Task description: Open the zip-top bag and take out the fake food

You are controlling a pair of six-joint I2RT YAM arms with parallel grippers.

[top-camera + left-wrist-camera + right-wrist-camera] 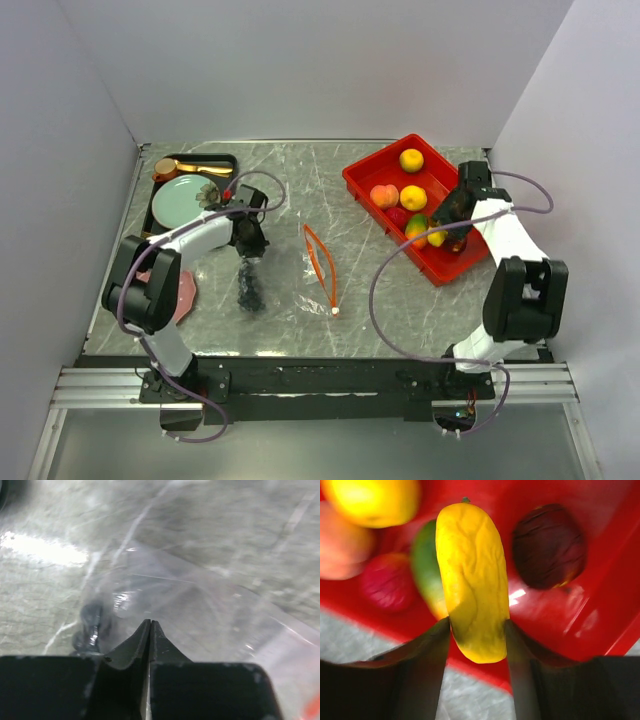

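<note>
The clear zip-top bag [288,288] lies mid-table, its orange zip strip [320,262] ending in a white slider [335,312]. My left gripper [250,243] is shut and empty just above the bag. In the left wrist view the fingers [150,622] are pressed together with the plastic [200,610] spread ahead. A dark purple piece [249,292] sits inside the bag [90,627]. My right gripper [447,237] has a long yellow fake fruit [470,570] between its fingers over the red tray [365,180]. Yellow [411,160], peach [384,196] and red [387,582] pieces lie in the tray.
A black tray [225,160] at the back left holds a mint-green plate [180,198] and gold cutlery [190,168]. A pink item [185,290] lies by the left arm. White walls close in the left, back and right sides.
</note>
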